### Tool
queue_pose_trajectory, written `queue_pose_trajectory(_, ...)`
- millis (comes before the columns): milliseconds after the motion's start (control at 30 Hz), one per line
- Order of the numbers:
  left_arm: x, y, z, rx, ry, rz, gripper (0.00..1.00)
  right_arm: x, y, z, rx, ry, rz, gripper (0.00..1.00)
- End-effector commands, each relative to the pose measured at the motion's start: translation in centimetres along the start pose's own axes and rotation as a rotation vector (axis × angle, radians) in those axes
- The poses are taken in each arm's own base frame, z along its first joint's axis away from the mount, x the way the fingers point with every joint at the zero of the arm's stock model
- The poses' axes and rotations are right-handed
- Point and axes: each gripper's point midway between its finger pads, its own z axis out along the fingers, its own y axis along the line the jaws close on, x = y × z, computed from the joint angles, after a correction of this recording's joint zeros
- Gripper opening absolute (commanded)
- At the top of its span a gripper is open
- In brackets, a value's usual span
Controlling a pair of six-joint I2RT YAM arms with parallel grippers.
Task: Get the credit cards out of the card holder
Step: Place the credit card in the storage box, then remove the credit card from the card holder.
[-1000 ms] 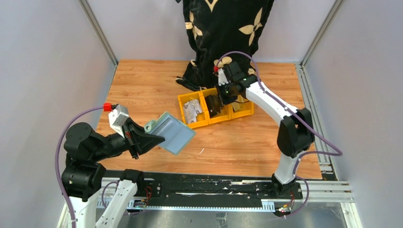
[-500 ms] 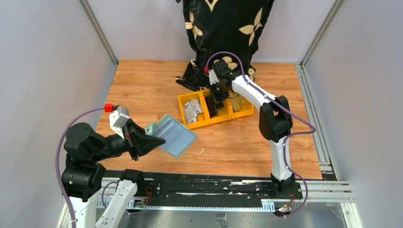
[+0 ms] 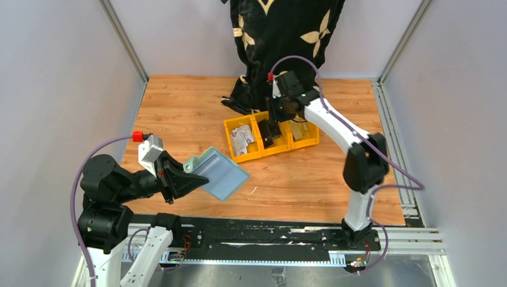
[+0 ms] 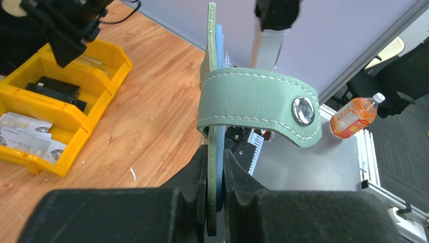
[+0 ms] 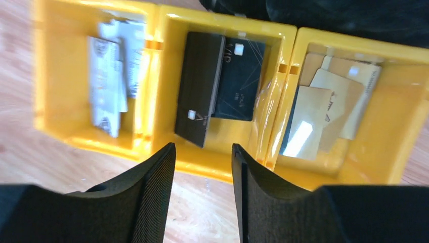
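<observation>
- The right fingers (image 5: 152, 192), pinched tight a moment ago, are now standing parted over the middle of the 3 yellow bins (image 5: 227, 28) at the far middle of the counter (image 3: 179, 107). Nothing is sitting between them.
- Below that gap, black credit cards (image 5: 202, 96) are sitting in the middle compartment. I am reading this as a card just being dropped off, not one being picked up.
- The right arm is shifting too. Its elbow was tucked in half a second ago and is now pushing back out to the right, while the wrist is staying over the bins.
- The left fingers (image 4: 195, 172) are not changing at all. They are staying clamped on the card holder (image 3: 220, 174), holding it tilted clear of the counter at the near left. Its snap tab (image 4: 258, 104) is hanging loose.
- The holder is moving only slightly, sitting a touch lower and nearer than a second ago.
- The other 2 compartments are already carrying cards: pale cards (image 5: 111, 76) on the left and tan cards (image 5: 329, 111) on the right.
- For the task, this is looking like 1 more card delivered, leaving the right arm free for another trip to the holder.
- Whether any card is remaining inside, I cannot tell. A blue layer (image 4: 219, 50) is showing between the green leaves, but it could be lining.
</observation>
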Motion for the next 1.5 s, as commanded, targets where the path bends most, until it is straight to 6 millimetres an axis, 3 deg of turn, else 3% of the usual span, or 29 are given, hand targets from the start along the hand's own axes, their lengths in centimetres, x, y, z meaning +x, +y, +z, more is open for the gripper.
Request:
queue_pose_trajectory(0,-0.5,-0.5,0.0,0.023,-0.013,0.016,0.0,-4.3,3.2,-8.6,-0.08,-0.286,0.026,0.49)
queue_pose_trajectory(67,-0.7,-0.7,0.1,0.036,-0.019,0.008,0.0,-4.3,6.2,-12.7,-0.244,-0.39,0.026,0.57)
queue_pose_trajectory(100,-0.8,-0.9,0.1,0.047,-0.019,-0.005,0.0,-3.5,8.0,-14.1,-0.363,-0.427,0.02,0.65)
queue_pose_trajectory(133,-0.8,-1.0,0.1,0.057,-0.02,-0.008,0.0,-4.2,10.2,-17.6,-0.498,-0.517,0.011,0.7)
queue_pose_trajectory(267,-1.0,-1.5,0.2,0.093,-0.021,-0.026,0.0,-1.2,16.2,-25.8,-0.892,-0.667,-0.037,0.73)
queue_pose_trajectory(467,-1.5,-2.2,0.3,0.129,-0.041,-0.066,0.0,3.7,24.1,-31.8,-1.188,-0.662,-0.178,0.77)
queue_pose_trajectory(600,-1.8,-2.4,0.3,0.136,-0.053,-0.081,0.0,5.1,27.0,-33.9,-1.342,-0.651,-0.183,0.78)
queue_pose_trajectory(700,-1.8,-2.6,0.2,0.137,-0.053,-0.082,0.0,5.4,27.9,-35.1,-1.452,-0.652,-0.147,0.78)
queue_pose_trajectory(800,-1.8,-2.7,0.1,0.134,-0.052,-0.072,0.0,5.6,28.4,-35.7,-1.497,-0.642,-0.125,0.79)
queue_pose_trajectory(867,-1.6,-2.6,0.1,0.133,-0.049,-0.066,0.0,5.4,28.4,-34.9,-1.453,-0.62,-0.113,0.79)
queue_pose_trajectory(1000,-1.4,-2.8,-0.1,0.135,-0.044,-0.056,0.0,3.8,25.6,-31.5,-1.13,-0.605,-0.031,0.79)
queue_pose_trajectory(1133,-1.4,-3.1,-0.2,0.138,-0.044,-0.041,0.0,2.0,22.4,-33.0,-0.974,-0.735,0.044,0.8)
queue_pose_trajectory(1200,-1.3,-3.2,-0.2,0.14,-0.044,-0.035,0.0,1.7,22.0,-34.3,-0.991,-0.774,0.074,0.8)
queue_pose_trajectory(1300,-1.4,-3.1,-0.2,0.138,-0.045,-0.031,0.0,2.1,23.3,-35.3,-1.1,-0.744,0.092,0.8)
queue_pose_trajectory(1467,-1.5,-3.1,-0.2,0.136,-0.048,-0.036,0.0,3.9,27.7,-36.7,-1.269,-0.695,0.002,0.8)
